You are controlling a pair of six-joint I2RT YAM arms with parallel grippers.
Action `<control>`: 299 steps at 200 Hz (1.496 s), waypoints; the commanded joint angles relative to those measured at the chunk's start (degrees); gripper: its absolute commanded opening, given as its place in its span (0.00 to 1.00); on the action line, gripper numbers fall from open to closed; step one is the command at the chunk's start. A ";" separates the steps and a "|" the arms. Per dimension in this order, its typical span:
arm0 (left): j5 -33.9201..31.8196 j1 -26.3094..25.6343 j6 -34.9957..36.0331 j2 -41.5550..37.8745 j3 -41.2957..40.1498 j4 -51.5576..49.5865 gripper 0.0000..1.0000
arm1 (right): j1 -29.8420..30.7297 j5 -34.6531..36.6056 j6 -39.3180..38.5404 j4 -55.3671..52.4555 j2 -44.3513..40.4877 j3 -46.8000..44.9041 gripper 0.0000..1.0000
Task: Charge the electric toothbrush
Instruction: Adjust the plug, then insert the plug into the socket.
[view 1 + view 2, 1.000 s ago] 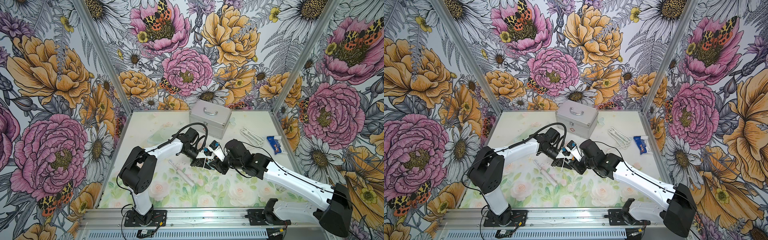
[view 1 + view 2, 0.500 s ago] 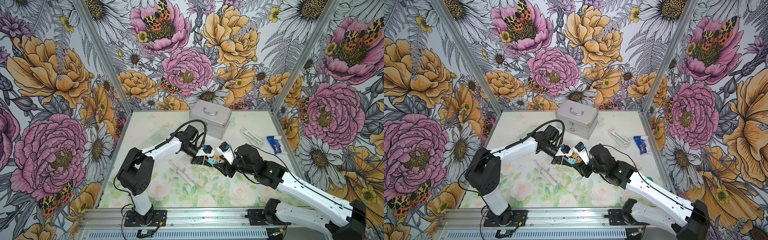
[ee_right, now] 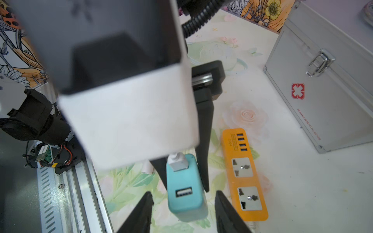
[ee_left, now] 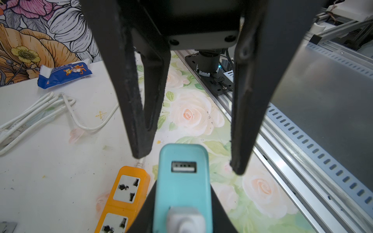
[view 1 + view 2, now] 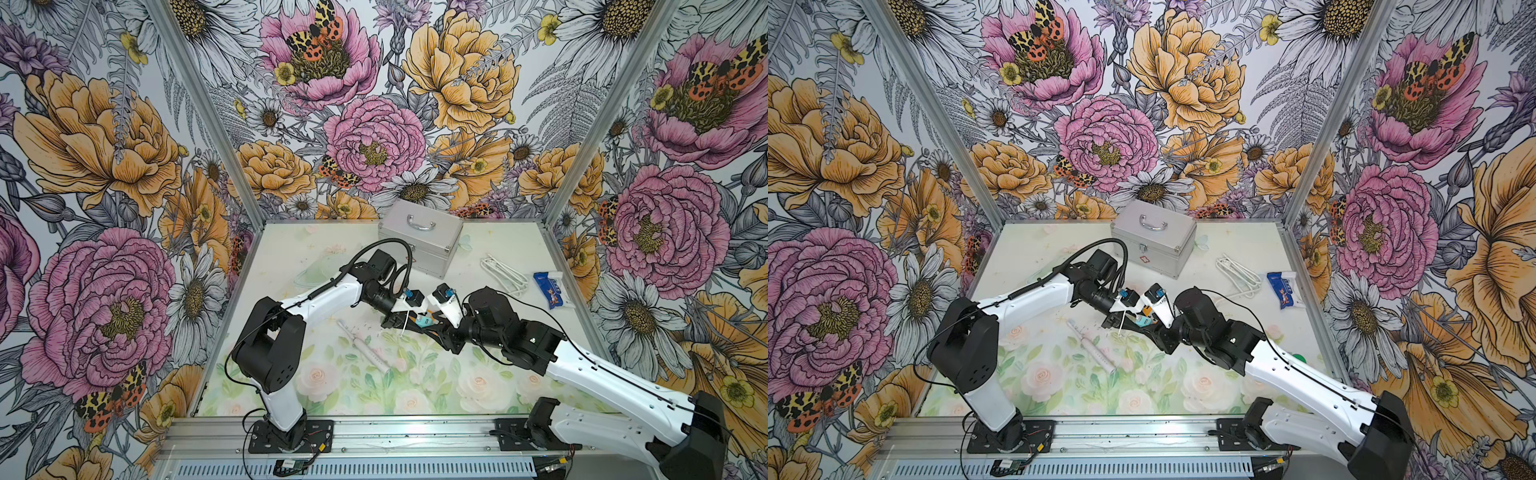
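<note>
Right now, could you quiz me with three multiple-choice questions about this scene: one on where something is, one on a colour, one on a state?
1. Where is the electric toothbrush?
A) in a gripper
B) lying on the table
C) hanging on the wall

2. What colour is the charger block held in the left gripper?
A) teal
B) red
C) black

3. How is the right gripper?
A) open, either side of the charger block
B) shut on the toothbrush
C) shut on nothing

Answers:
1 B: it lies flat on the flowered surface with no gripper on it.
2 A: both wrist views show a teal body.
3 A: its fingers stand clear of the block, with gaps showing.
</note>
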 commanded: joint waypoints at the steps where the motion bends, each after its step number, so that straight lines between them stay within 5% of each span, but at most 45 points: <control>1: 3.34 -0.35 0.09 -2.49 1.36 -0.11 0.00 | 0.31 -0.51 0.08 2.60 0.76 -0.34 0.48; 48: 3.91 -0.90 0.10 -2.89 1.45 -0.11 0.00 | 0.31 -0.93 -0.08 3.79 1.99 -0.38 0.41; 111: 3.76 -0.76 0.15 -3.44 1.73 -0.17 0.03 | 0.31 -1.39 -0.33 3.94 3.03 -0.62 0.14; 127: 2.90 -0.61 -1.04 -3.09 1.88 -0.17 0.21 | 0.31 -0.57 -0.27 3.93 2.73 -0.80 0.09; 135: 2.00 -0.53 -1.78 -2.95 1.99 -0.05 0.38 | 0.31 0.11 -0.32 3.94 2.59 -0.78 0.07; 139: 1.57 -0.57 -2.13 -2.80 2.11 -0.15 0.88 | 0.31 0.50 -0.32 3.95 2.55 -0.80 0.06; 144: 0.95 -0.55 -2.72 -2.70 2.11 -0.18 0.98 | 0.31 1.12 -0.21 3.99 2.46 -0.88 0.06; 189: -2.67 1.44 -9.47 -2.80 2.40 -0.20 0.99 | -0.13 9.17 0.95 8.47 1.13 -4.86 0.03; 229: -6.01 3.29 -15.80 -4.70 1.83 0.05 0.99 | -2.86 14.47 4.81 24.56 -2.44 -15.73 0.02; 299: -16.29 3.59 -29.44 -9.71 -1.43 11.60 0.99 | -7.33 10.97 3.69 40.01 6.51 -21.98 0.01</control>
